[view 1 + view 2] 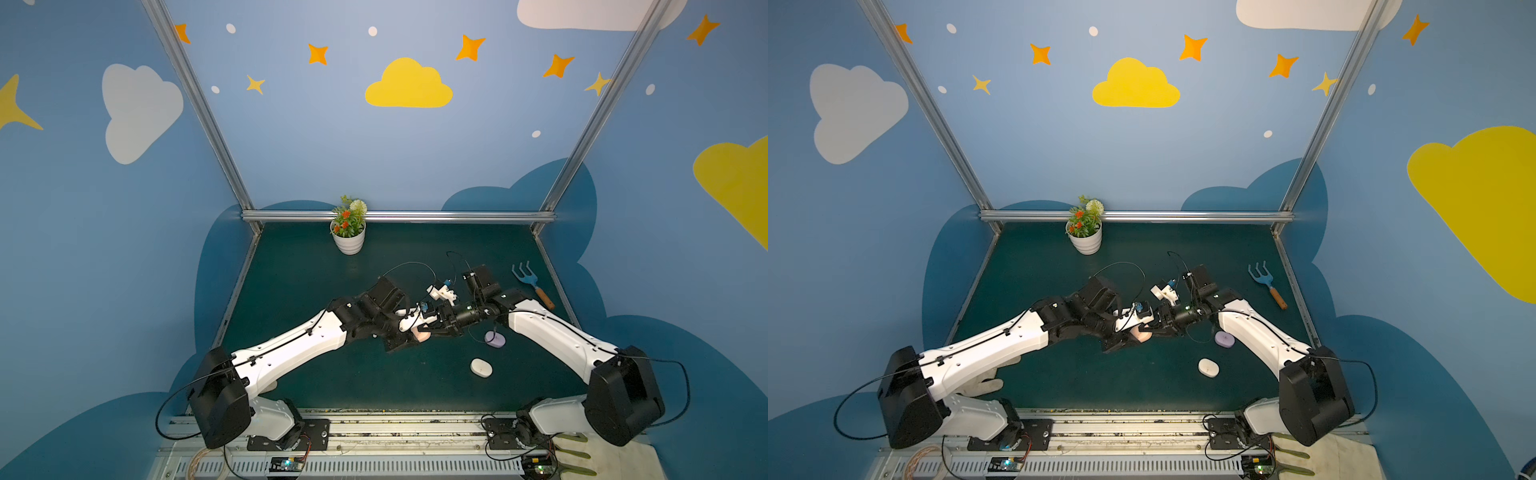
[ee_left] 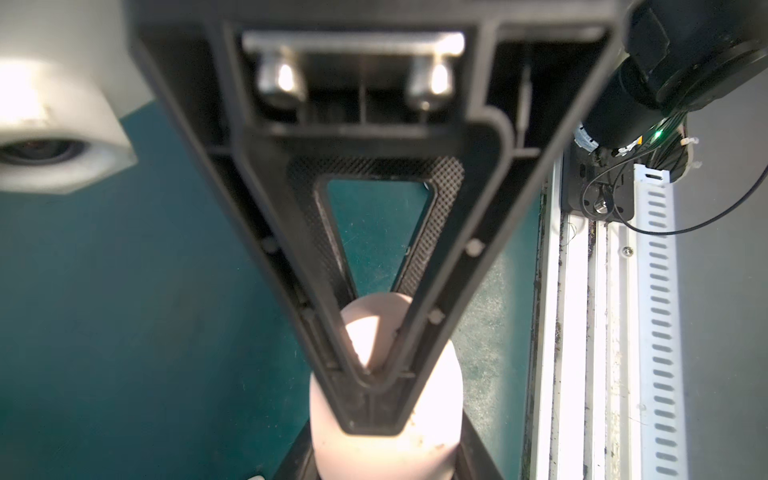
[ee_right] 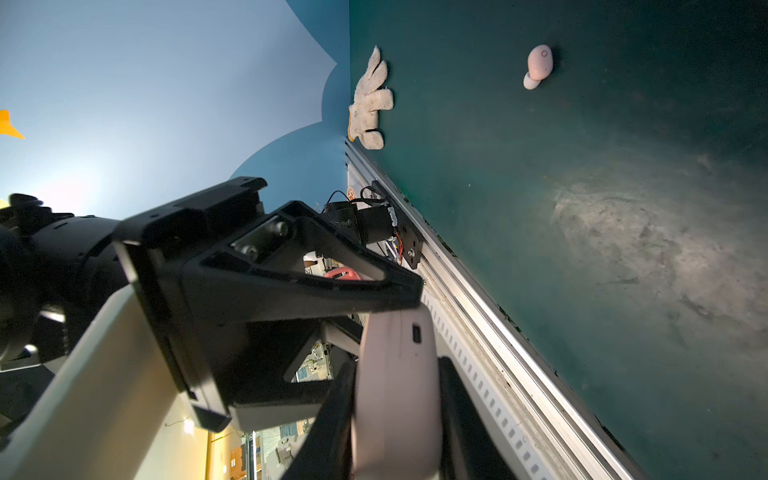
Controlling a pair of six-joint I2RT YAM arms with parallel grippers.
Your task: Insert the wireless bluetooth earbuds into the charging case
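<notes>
Our right gripper (image 3: 397, 419) is drawn nearly closed. Its fingers (image 3: 459, 415) press on the two flat sides of the pink charging case (image 3: 397, 345). Our left gripper (image 2: 382, 457) is narrowed onto the same case from the opposite end. Between them they hold it over the middle of the table (image 1: 374, 386), apparently lifted clear of the surface. In both top views only a sliver of pink shows between the wrists.

The case's long axis lies along the line joining the two grippers, so it runs roughly across the table in the top views. In the right wrist view we see it edge-on, with the seam and the small charging port (image 3: 416, 333) facing that camera. The port end points towards the left gripper. The seam looks shut, though we cannot be sure.

We judge this to be the opening step, with no bud in hand yet. Next, one gripper has to steady the base while the other lifts the lid at the seam. That probably calls for a change of grip, since fingers on both flat sides clamp the case closed.

Further out, one pale pink earbud (image 3: 539, 62) lies on its side on the table, well apart from the grippers, with its whitish tip showing. A white glove (image 3: 372, 99) lies beyond it. A lilac case (image 1: 495, 339) and a white case (image 1: 481, 368) rest near our right arm.
</notes>
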